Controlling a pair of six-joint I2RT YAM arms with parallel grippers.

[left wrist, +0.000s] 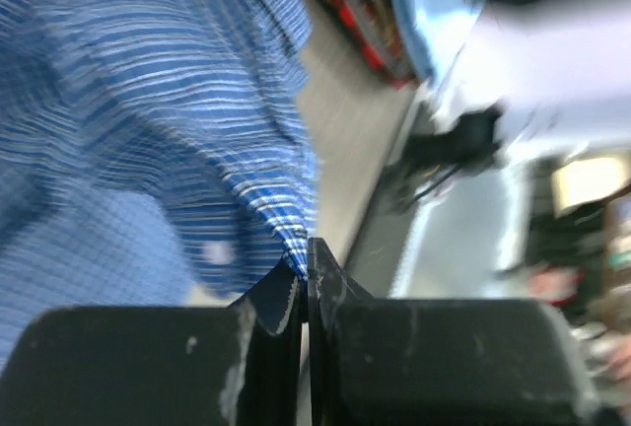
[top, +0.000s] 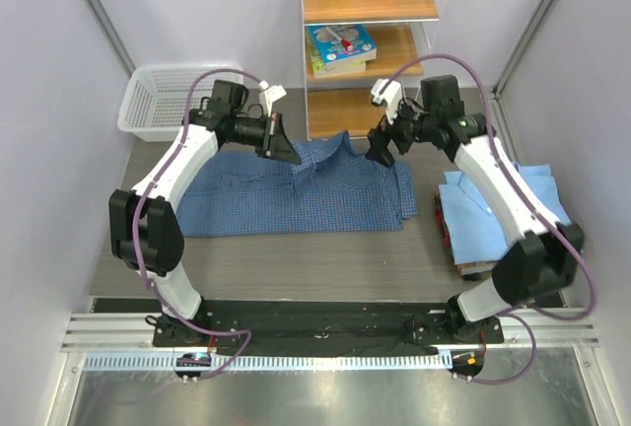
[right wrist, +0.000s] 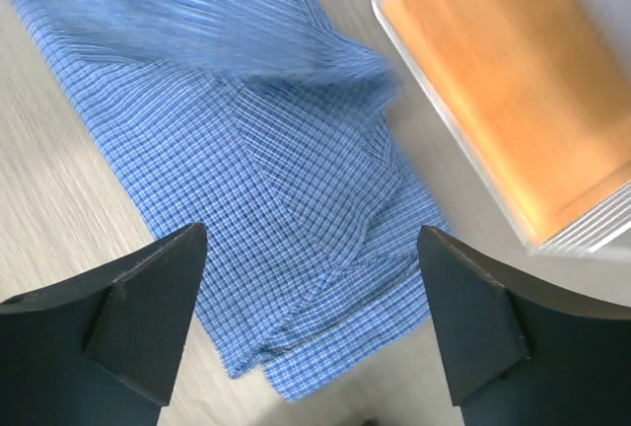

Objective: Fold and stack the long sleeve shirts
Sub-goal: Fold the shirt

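Mid-table: checked shirt (top: 296, 194), far edge raised.
Left claw (left wrist: 305, 253) clamped on its cloth; right claw (right wrist: 311, 268) wide open, empty, above it.

I logged the unfolded shirt (top: 296, 199) lying mid-table (top: 296, 258). The folded shirt (top: 513, 199) sat to its right, the basket (top: 148, 115) far left, and the shelf unit (top: 370, 46) behind.

Bright, even light with soft shadows. The top view is sharp; both wrist views show the checked shirt (left wrist: 148, 101) smeared.
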